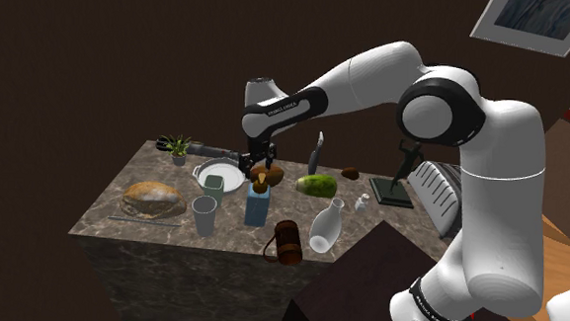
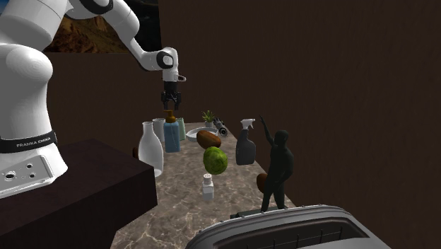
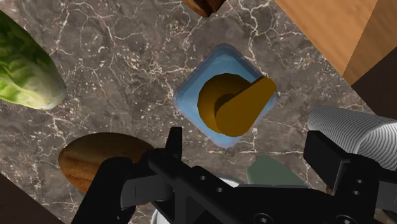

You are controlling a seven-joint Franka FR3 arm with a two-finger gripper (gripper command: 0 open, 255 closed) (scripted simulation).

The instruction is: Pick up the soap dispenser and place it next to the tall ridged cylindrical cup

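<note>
The soap dispenser [image 1: 256,205] has a blue square body and a yellow-brown pump top. It stands upright on the marble counter [image 1: 171,234]. My gripper [image 1: 259,169] hangs just above the pump. From the wrist camera the dispenser [image 3: 226,95] lies below my open gripper [image 3: 249,149], whose fingers [image 3: 175,145] stand apart without touching it. The tall ridged grey cup [image 3: 356,130] stands close beside the dispenser, by the other finger. It stands near the counter's front edge [image 1: 204,216]. From the other side, the gripper [image 2: 170,105] sits over the dispenser [image 2: 172,134].
A pale green cup [image 1: 213,188] and a white bowl [image 1: 219,173] stand behind the ridged cup. Bread on a plate [image 1: 153,200], a brown mug [image 1: 287,242], a white vase [image 1: 326,226], a green vegetable [image 1: 318,184], a brown lump [image 3: 95,159] and a toaster [image 2: 297,230] crowd the counter.
</note>
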